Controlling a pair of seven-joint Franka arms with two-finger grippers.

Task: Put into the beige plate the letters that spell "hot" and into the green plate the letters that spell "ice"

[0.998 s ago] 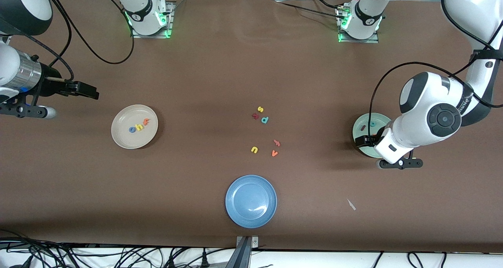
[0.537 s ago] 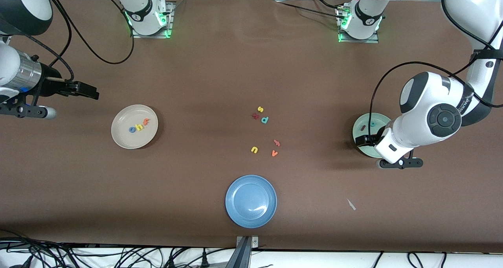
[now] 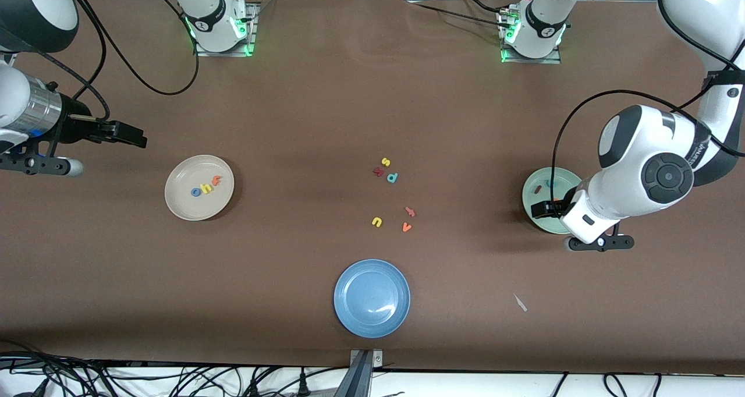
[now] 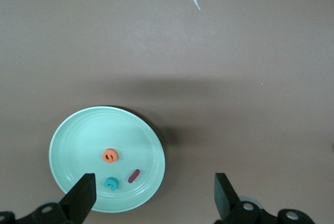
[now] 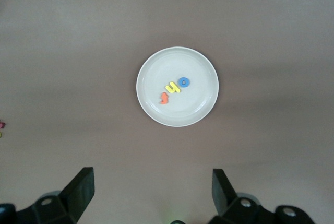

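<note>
left wrist view: left gripper [image 4: 151, 195] wide open, empty, over green plate [image 4: 73, 130].

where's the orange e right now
The orange e lies in the green plate at the left arm's end of the table, beside the teal c.

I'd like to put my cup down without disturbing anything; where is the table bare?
Bare brown table lies between the beige plate and the loose letters mid-table, and between those letters and the green plate. The blue plate is empty. It is crowded around the loose letters.

Matt brown table cover [image 3: 326, 112], glossy blue plate [image 3: 349, 309], smooth green plate [image 4: 73, 135]
</note>
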